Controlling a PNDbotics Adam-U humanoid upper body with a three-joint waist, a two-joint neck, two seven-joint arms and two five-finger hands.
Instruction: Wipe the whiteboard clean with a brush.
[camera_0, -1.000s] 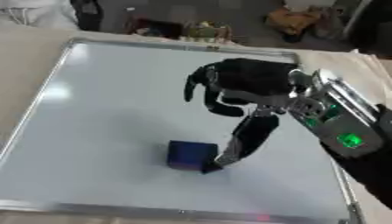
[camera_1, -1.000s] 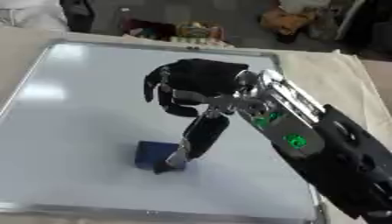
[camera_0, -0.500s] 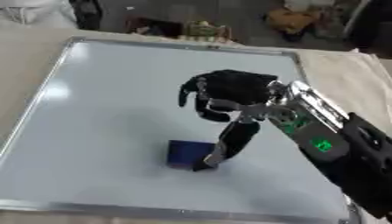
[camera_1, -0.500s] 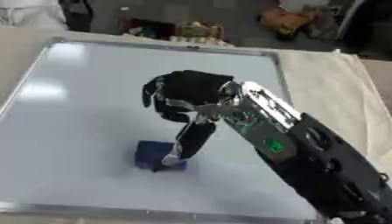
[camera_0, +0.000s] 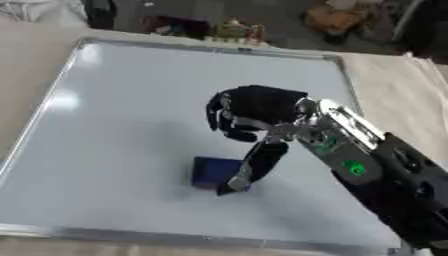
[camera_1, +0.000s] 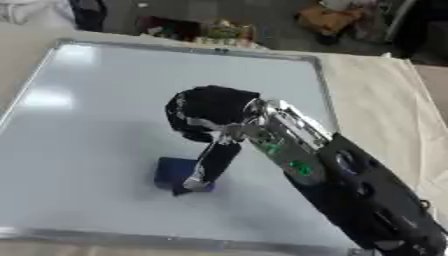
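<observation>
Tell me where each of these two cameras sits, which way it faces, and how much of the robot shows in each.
Left eye view: in the robot's head, looking down at the whiteboard; the right hand and its arm come in from the lower right, one straight digit down on the blue brush.
Right eye view: the other eye of the same head camera, facing the same way; the same arm shows, sitting further left in the picture.
Shared: both show the whiteboard, brush, right hand and the clutter beyond the far edge. No left hand shows in either.

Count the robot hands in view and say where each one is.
1: the right hand is over the whiteboard, one straight digit reaching down to the blue brush. The left hand shows in neither view.
</observation>
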